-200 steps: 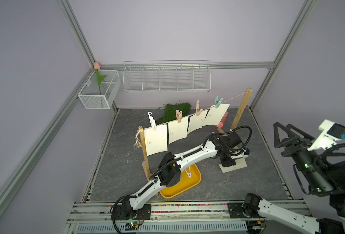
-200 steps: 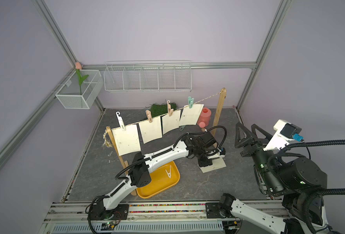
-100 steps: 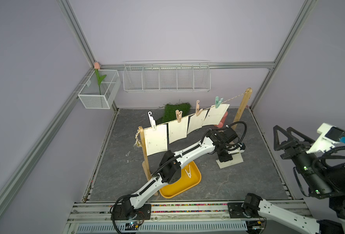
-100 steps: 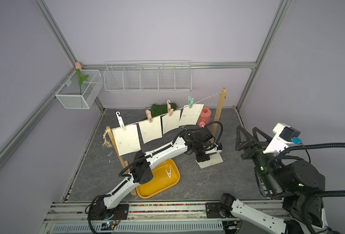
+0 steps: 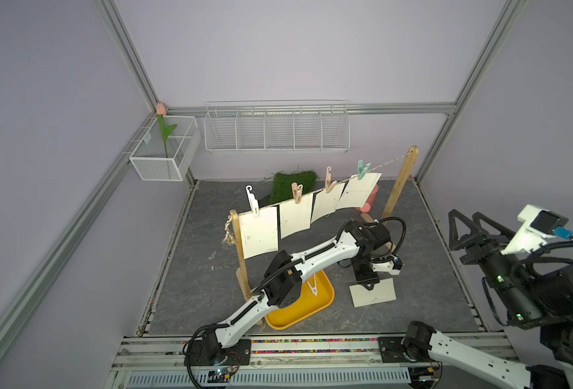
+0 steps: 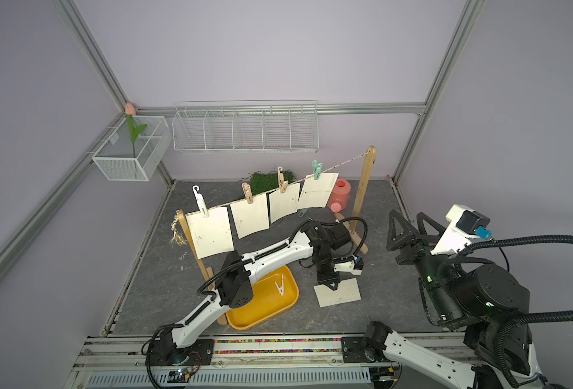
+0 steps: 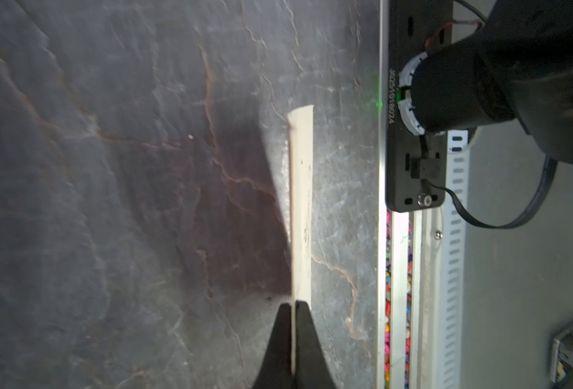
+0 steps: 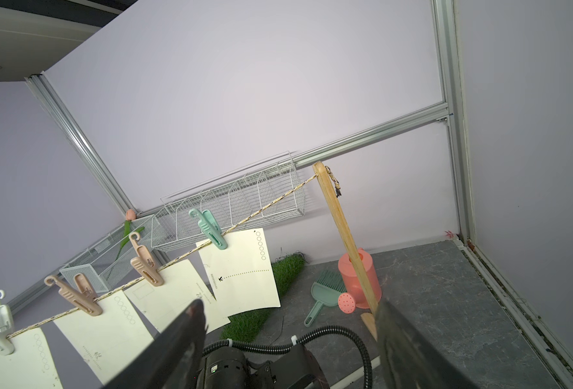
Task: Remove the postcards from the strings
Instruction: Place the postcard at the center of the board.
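I had my left tool (image 5: 366, 285) clamped on one postcard (image 5: 377, 295), low at the surface (image 5: 194, 269) right of the yellow tray (image 5: 290, 321), right tool (image 5: 464, 213) apart at the right, four postcards (image 5: 259, 232) hung on the string (image 5: 386, 163).

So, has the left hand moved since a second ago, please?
Yes: left hand, gripping a postcard, came toward the front rail, away from the wooden post.

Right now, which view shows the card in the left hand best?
A top view: the card shows nearly its whole face at the left hand's tip, in both top views. Left wrist shows it only edge-on, pinched between the fingers. Right wrist does not show it.
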`<state>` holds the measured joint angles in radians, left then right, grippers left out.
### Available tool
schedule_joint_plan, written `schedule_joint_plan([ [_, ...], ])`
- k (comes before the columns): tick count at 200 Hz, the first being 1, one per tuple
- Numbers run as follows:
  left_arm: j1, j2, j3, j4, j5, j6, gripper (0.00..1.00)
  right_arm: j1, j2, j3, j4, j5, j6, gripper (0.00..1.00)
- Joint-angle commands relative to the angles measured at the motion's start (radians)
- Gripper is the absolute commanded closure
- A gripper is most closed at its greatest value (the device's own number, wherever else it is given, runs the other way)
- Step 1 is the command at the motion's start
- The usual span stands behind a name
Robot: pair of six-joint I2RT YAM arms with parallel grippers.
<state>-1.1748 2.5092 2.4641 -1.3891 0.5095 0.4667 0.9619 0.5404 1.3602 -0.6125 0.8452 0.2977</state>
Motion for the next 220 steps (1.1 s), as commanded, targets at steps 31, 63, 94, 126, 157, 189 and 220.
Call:
schedule_joint_plan([
  [31,-0.01,-0.031,-0.065,-0.18,0.051,0.068,1.0,-0.006,0.01,-0.019,0.023,0.021,-0.018,0.2],
  [63,-0.018,-0.034,-0.082,-0.189,0.056,0.079,1.0,-0.005,0.017,-0.016,0.023,0.023,-0.016,0.2],
  [94,-0.018,-0.024,-0.097,-0.186,-0.001,0.077,1.0,-0.005,0.024,-0.019,0.028,0.022,-0.015,0.2],
  [126,-0.018,-0.012,-0.072,-0.178,-0.056,0.08,1.0,-0.004,0.028,-0.021,0.025,0.02,-0.01,0.2],
  [157,-0.019,-0.001,-0.047,-0.168,-0.087,0.085,1.0,-0.006,0.03,-0.028,0.029,0.021,-0.009,0.2],
  [189,-0.023,0.001,-0.045,-0.157,-0.133,0.093,1.0,-0.004,0.03,-0.032,0.037,0.025,-0.017,0.2],
  [220,-0.028,0.0,-0.042,-0.147,-0.145,0.1,0.96,-0.004,0.032,-0.039,0.045,0.03,-0.025,0.2],
])
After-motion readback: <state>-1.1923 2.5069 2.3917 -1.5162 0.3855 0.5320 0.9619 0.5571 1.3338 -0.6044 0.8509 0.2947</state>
